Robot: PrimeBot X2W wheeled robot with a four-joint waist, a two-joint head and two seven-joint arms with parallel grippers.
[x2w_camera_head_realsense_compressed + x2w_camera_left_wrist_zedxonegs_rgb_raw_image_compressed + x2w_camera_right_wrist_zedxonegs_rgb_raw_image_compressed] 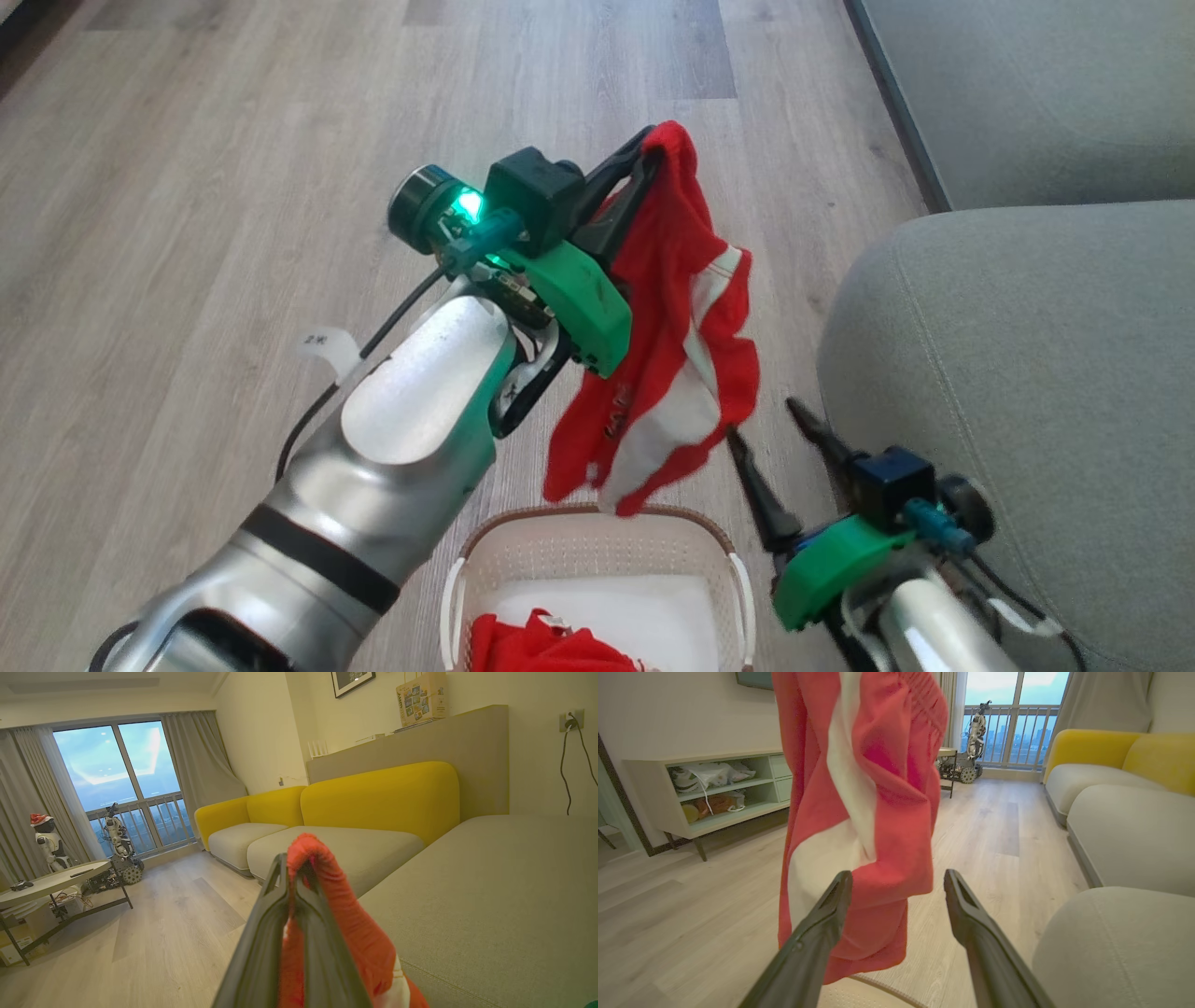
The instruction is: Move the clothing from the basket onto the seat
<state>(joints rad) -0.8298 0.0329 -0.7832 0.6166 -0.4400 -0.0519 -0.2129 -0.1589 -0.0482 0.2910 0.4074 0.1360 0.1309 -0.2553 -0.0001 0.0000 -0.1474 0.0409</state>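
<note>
Red clothing (695, 373), long axis vertical, top pinched in left gripper (651, 145)

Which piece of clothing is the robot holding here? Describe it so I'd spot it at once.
Left of the big grey-green seat, a cream basket stands on the wood floor. Over its far rim hangs a red garment with white panels, pinched at its top by the shut left gripper. Unlike the red clothing lying in the basket, it dangles in mid-air.
</note>
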